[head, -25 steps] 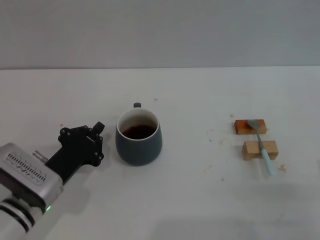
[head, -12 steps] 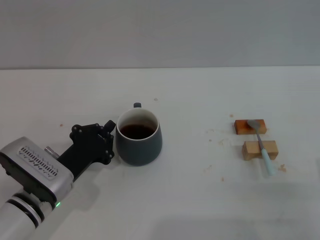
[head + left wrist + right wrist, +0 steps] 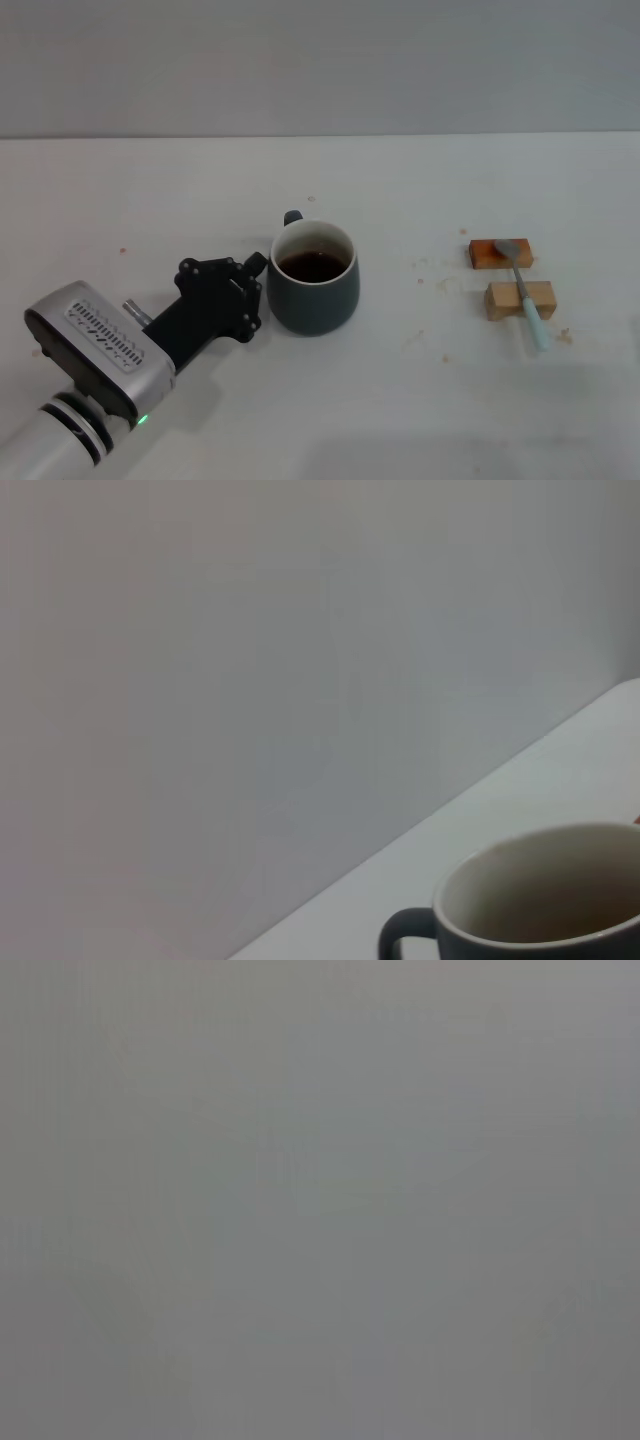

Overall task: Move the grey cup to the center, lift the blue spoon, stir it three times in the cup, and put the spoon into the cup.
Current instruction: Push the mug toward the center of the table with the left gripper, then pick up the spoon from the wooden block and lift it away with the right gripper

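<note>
The rounded slate-grey ceramic cup [image 3: 313,278], white inside and holding dark brown liquid, stands on the white table [image 3: 400,400] near the middle of the head view, its loop handle pointing to the far side. In the left wrist view the cup [image 3: 540,900] is cut off at the frame edge, so only the rim, part of the inside and the handle show. The black left gripper [image 3: 250,290] presses against the cup's left flank; its fingers are drawn together. A second ago the cup stood further left, and both cup and gripper have shifted rightward since. There is one slim spoon with a pale blue handle and metal bowl [image 3: 524,290], lying across two small wooden blocks [image 3: 508,275] well to the cup's right, unmoved. Brown crumbs dot the table near them. The right gripper appears in no view; its wrist camera shows only plain grey.
</note>
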Available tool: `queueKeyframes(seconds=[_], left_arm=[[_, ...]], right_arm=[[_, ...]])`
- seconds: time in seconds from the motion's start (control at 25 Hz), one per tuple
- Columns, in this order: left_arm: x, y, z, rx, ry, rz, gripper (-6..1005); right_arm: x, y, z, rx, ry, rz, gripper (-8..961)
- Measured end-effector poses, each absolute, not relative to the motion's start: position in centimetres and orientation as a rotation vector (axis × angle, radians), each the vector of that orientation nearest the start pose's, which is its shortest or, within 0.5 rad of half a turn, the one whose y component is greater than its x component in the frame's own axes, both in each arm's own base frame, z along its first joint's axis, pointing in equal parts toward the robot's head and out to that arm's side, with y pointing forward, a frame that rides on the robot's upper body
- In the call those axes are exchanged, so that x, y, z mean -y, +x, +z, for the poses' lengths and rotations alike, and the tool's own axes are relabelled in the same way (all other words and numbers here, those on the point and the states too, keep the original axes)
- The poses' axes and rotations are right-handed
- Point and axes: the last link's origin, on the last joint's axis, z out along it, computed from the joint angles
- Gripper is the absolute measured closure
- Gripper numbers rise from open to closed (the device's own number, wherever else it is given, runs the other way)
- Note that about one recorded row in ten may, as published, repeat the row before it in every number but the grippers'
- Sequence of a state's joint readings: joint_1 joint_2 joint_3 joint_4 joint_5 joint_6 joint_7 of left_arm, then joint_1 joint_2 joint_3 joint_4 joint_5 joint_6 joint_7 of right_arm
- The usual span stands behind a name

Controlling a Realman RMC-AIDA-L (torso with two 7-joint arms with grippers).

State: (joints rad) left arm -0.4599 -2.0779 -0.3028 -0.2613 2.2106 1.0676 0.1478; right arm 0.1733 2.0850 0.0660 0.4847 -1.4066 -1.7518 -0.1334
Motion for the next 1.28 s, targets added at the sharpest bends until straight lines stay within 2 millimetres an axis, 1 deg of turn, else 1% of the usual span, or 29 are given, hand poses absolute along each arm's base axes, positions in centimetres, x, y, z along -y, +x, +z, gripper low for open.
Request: queueKeyframes(seconds=[0.2, 0.44, 0.52, 0.56, 0.6, 0.72, 0.8, 0.88, 0.92, 0.96, 1.0, 1.12, 1.16, 1.2, 1.24, 1.28], left_arm=[[-29.7, -28.3, -10.3, 0.136, -2.141, -0.509, 1001], [-29.4, -28.6, -9.9, 0.132, -2.124, -0.523, 1001], [-29.5, -28.9, -9.6, 0.133, -2.112, -0.507, 1001], [-29.6, -29.5, -9.2, 0.153, -2.087, -0.495, 1001], [-29.6, -29.5, -9.2, 0.153, -2.087, -0.495, 1001], [-29.6, -30.5, -8.1, 0.202, -2.02, -0.487, 1001], [-29.3, -31.4, -6.9, 0.219, -1.953, -0.488, 1001], [-29.3, -31.4, -6.9, 0.219, -1.953, -0.488, 1001], [-29.2, -31.8, -6.3, 0.227, -1.918, -0.493, 1001], [-28.1, -33.0, -3.9, 0.263, -1.794, -0.551, 1001], [-28.1, -33.0, -3.9, 0.263, -1.794, -0.551, 1001], [-26.6, -34.1, -1.6, 0.314, -1.692, -0.651, 1001], [-25.3, -35.0, 0.2, 0.377, -1.624, -0.751, 1001], [-25.3, -35.0, 0.2, 0.377, -1.624, -0.751, 1001], [-24.4, -35.8, 1.4, 0.432, -1.574, -0.811, 1001], [-24.4, -35.8, 1.4, 0.432, -1.574, -0.811, 1001]], right_arm=[[-20.1, 31.6, -2.0, -0.489, -1.224, 0.823, 245], [-20.1, 31.6, -2.1, -0.489, -1.228, 0.823, 245], [-20.1, 31.7, -2.1, -0.491, -1.229, 0.821, 245], [-20.1, 31.6, -2.1, -0.491, -1.233, 0.821, 245], [-20.1, 31.6, -2.1, -0.491, -1.233, 0.821, 245], [-20.0, 31.7, -2.2, -0.491, -1.237, 0.82, 245], [-20.0, 31.7, -2.2, -0.492, -1.239, 0.819, 245], [-19.9, 31.7, -2.2, -0.493, -1.242, 0.819, 245], [-19.9, 31.7, -2.3, -0.493, -1.247, 0.819, 245], [-19.6, 31.6, -2.5, -0.496, -1.264, 0.819, 245], [-19.6, 31.6, -2.5, -0.496, -1.264, 0.819, 245], [-19.4, 31.6, -2.9, -0.504, -1.294, 0.817, 245], [-19.2, 31.5, -3.3, -0.514, -1.316, 0.817, 245], [-19.2, 31.5, -3.3, -0.514, -1.316, 0.817, 245], [-19.0, 31.3, -3.9, -0.529, -1.346, 0.823, 245], [-18.9, 31.2, -4.1, -0.532, -1.36, 0.826, 245]])
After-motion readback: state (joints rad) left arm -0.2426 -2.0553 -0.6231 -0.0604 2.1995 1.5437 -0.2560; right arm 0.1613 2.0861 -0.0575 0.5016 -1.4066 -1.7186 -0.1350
